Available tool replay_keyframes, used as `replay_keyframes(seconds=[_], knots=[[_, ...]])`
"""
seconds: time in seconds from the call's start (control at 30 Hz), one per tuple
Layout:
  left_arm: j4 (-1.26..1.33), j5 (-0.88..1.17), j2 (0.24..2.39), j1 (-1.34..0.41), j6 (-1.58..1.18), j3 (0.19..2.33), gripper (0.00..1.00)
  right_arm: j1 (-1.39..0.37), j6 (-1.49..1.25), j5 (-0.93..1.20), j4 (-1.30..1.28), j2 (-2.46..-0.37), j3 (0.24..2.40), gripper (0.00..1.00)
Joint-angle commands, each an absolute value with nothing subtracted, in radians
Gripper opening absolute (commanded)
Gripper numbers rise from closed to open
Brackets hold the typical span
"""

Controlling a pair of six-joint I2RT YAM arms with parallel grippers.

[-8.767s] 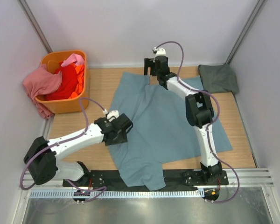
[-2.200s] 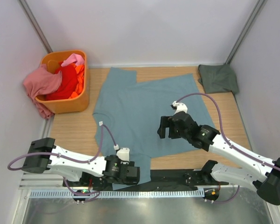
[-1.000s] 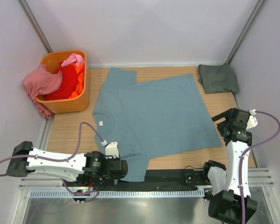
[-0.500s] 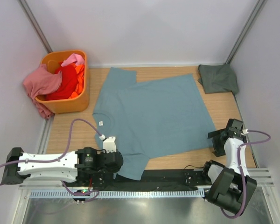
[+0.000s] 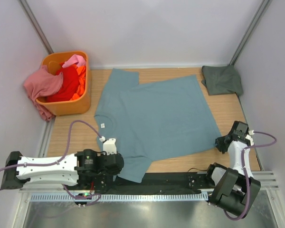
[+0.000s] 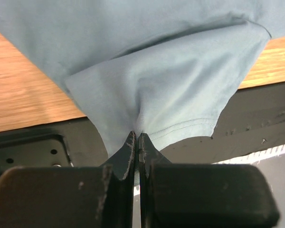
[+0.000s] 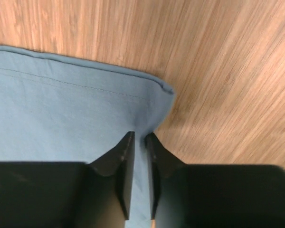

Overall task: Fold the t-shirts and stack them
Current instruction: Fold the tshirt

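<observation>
Blue-teal t-shirt (image 5: 156, 118) lies spread nearly flat across the wooden table (image 5: 76, 133), collar to the left, hem to the right, and its near sleeve (image 6: 166, 90) spills over the black base rail (image 5: 175, 179). At the far left sits the orange basket (image 5: 61, 108), a pink shirt (image 5: 42, 83) draped over its side and a red shirt (image 5: 66, 85) heaped inside, waiting their turn. In the far right corner rests a dark grey-green shirt (image 5: 222, 80), folded flat and well apart from the action.

Now the grips. The left gripper (image 6: 137, 138) is clamped tight on the edge of that sleeve, cloth puckering up into its tips. The right gripper (image 7: 138, 138) sits at the hem corner (image 7: 152, 92), jaws almost together with blue cloth between them; it looks like a pinch.

The step in hand appears to be the first fold. To do it well, both arms should lift together, only enough to free the near edge, carry it straight across toward the far side, and lay it down flat. A thin corner bite could slip, so a slow, even pull is called for.
</observation>
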State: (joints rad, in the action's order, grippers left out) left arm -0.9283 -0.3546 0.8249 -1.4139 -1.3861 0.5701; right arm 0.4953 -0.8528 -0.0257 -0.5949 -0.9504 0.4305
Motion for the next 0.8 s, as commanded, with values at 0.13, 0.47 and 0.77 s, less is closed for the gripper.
replay_keyframes(seconds=[0.13,0.47,0.77], knots=[[-1.066,-0.417,0.782,-1.378,-1.376,0.650,0.00,0.502,-0.799,0.047,-0.534,-0.879,0.390,0.01],[-1.324,-0.400,0.669,-1.378,-1.477,0.736,0.00,0.502,-0.790,0.227,-0.735,-0.669,0.440,0.01],[-1.238,-0.396,0.906,-1.271,-1.236,0.896,0.00,0.460,-0.683,0.261,-0.710,-0.725,0.650,0.01]])
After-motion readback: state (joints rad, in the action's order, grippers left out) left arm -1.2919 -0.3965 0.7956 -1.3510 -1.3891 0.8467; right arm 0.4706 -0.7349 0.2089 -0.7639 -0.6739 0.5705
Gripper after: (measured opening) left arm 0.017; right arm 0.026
